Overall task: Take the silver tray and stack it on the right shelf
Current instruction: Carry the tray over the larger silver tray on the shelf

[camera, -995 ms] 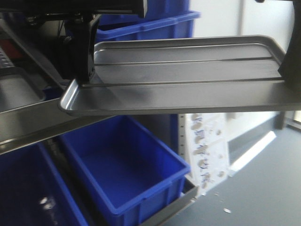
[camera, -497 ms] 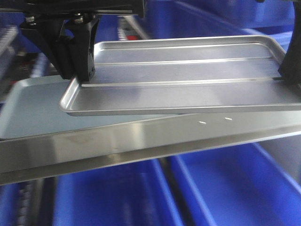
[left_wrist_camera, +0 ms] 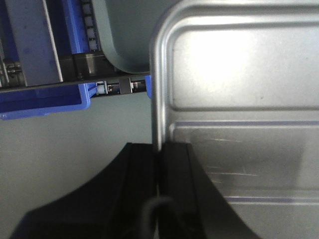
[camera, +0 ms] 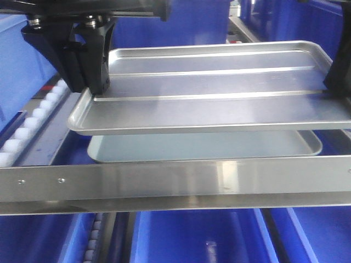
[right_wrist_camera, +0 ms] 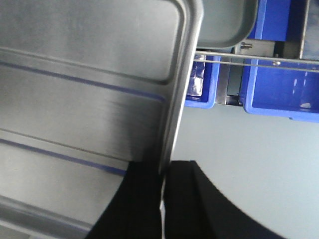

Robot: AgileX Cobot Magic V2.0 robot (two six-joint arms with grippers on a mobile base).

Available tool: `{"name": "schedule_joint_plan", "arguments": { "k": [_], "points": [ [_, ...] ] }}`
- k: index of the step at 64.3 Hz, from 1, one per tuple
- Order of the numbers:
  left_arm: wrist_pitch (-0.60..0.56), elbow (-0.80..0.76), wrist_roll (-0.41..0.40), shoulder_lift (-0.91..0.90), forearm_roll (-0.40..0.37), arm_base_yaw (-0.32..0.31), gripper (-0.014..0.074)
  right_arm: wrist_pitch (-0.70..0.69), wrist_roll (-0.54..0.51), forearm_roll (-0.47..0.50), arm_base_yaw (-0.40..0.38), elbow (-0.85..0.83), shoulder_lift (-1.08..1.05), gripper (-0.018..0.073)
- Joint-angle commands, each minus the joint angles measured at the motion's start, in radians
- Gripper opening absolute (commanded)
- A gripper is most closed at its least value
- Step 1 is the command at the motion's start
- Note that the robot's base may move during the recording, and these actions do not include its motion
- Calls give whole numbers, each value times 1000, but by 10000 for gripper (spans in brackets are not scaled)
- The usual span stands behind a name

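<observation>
Status: your left claw (left_wrist_camera: 159, 152) and right claw (right_wrist_camera: 163, 169) each clamped on 1 end rim of silver tray (camera: 219, 107), held above right shelf (camera: 164, 181), over grey tray (camera: 203, 147).

loc: whse/factory storage area | evid: right shelf (camera: 175, 178) = steel flow rack w/ brushed front bar, white roller rails (camera: 33, 118) | big blue plastic crates (camera: 186, 235) above & below | smooth grey floor (left_wrist_camera: 99, 129)
</observation>
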Motion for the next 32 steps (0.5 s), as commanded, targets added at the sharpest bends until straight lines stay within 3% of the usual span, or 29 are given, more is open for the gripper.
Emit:
{"name": "schedule_joint_plan", "arguments": {
  "k": [1, 32],
  "points": [
    [-19, -30, 19, -33, 10, -10, -101, -67, -27, -20, 4, -26, -26, 57],
    [-19, -30, 19, -33, 10, -10, -101, -67, -27, -20, 4, -26, -26, 57]
  ]
}}
